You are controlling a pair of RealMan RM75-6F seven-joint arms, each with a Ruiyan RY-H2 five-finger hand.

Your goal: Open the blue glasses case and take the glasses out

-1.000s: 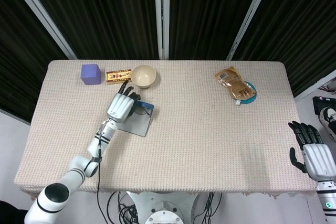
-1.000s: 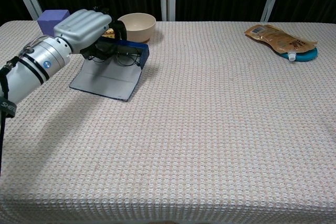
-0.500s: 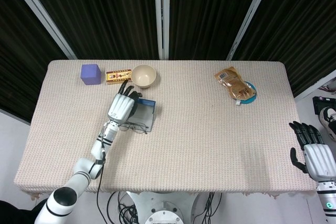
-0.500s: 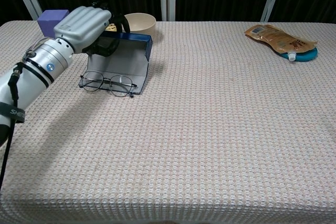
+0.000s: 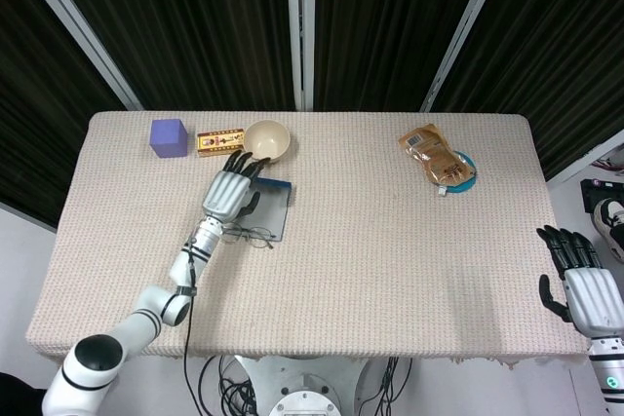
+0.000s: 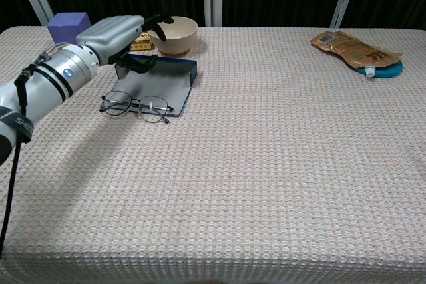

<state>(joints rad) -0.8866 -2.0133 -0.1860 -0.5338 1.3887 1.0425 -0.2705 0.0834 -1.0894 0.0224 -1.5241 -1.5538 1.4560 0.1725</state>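
Two hands show here, well apart. The left hand [image 6: 118, 33] hangs over the far left part of the surface [image 6: 279, 164], palm down, fingers stretched out and spread toward the bowl [image 6: 173, 34]; it holds nothing. Its thumb [image 6: 136, 62] reaches down to the back edge of the blue glasses case [image 6: 160, 81], though whether it actually touches cannot be told. From the head view the same hand [image 5: 227, 194] covers the left half of the case [image 5: 276, 209].

The case lies opened flat, its grey inside facing up and a low blue rim along the far edge. The glasses [image 6: 136, 105] are out of it, resting on the surface at the case's near edge with the lenses side by side and one lens overlapping the case's front corner. In the head view the glasses [image 5: 248, 235] sit just beside the left wrist.

The right hand [image 5: 577, 280] shows only in the head view, at the lower right past the edge of the surface, fingers apart and upright, holding nothing.

Behind the case, the cream bowl stands near the far edge. Left of it lies a small yellow box [image 5: 219, 142], and further left a purple cube [image 5: 169, 137]. At the far right a brown pouch [image 6: 353, 47] rests partly on a blue dish [image 6: 389, 68].
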